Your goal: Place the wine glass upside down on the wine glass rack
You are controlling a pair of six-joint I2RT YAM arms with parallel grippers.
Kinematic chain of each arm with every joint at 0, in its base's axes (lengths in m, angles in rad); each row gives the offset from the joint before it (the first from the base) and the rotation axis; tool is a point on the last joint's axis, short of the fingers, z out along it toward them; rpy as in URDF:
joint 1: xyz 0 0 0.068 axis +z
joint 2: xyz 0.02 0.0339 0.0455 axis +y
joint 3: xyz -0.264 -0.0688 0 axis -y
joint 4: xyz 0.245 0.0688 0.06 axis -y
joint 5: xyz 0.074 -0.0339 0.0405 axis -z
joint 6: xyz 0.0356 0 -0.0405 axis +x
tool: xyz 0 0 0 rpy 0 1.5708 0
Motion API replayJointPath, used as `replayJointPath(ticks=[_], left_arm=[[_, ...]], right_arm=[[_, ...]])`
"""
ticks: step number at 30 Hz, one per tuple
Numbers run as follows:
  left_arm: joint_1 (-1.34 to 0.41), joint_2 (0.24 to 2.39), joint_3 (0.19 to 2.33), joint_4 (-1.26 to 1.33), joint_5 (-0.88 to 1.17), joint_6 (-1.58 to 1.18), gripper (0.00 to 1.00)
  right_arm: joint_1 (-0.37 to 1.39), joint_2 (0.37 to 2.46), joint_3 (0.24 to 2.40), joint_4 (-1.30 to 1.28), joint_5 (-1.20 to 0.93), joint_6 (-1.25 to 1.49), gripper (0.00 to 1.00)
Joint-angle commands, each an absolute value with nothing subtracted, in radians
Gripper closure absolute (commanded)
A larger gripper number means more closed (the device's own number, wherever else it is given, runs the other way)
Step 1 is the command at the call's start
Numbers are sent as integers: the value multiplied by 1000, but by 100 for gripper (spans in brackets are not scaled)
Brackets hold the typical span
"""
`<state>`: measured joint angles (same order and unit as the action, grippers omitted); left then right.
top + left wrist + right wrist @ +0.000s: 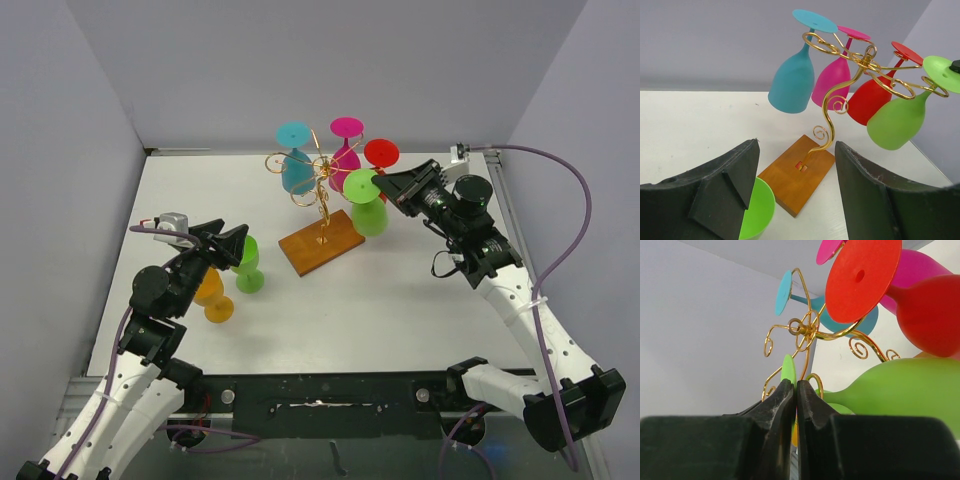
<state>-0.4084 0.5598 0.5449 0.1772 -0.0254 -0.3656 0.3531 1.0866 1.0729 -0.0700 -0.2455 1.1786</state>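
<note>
The right hand (796, 382) is hiding the foot's right edge on the hung green glass (910, 390), and the left hand (233, 233) is covering part of the standing green glass (250, 280).

The wine glass rack (318, 246) is set at the middle of the desk (420, 300). Four wine glasses (296, 170) are hung upside down from it. The green hung glass (368, 212) is held at its foot by the right claw (384, 183). Two glasses (249, 276) are stood at the left, beside the left claw (228, 235).
</note>
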Motion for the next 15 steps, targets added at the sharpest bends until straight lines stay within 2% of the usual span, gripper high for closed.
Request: replayJointPath(ticks=[1, 15], left_arm=[[-400, 552, 557, 219, -28, -365, 39], [-401, 553, 557, 219, -26, -367, 39]], right_arm=[[347, 1084, 1083, 21, -214, 1186, 99], [347, 1104, 1075, 14, -202, 1196, 94]])
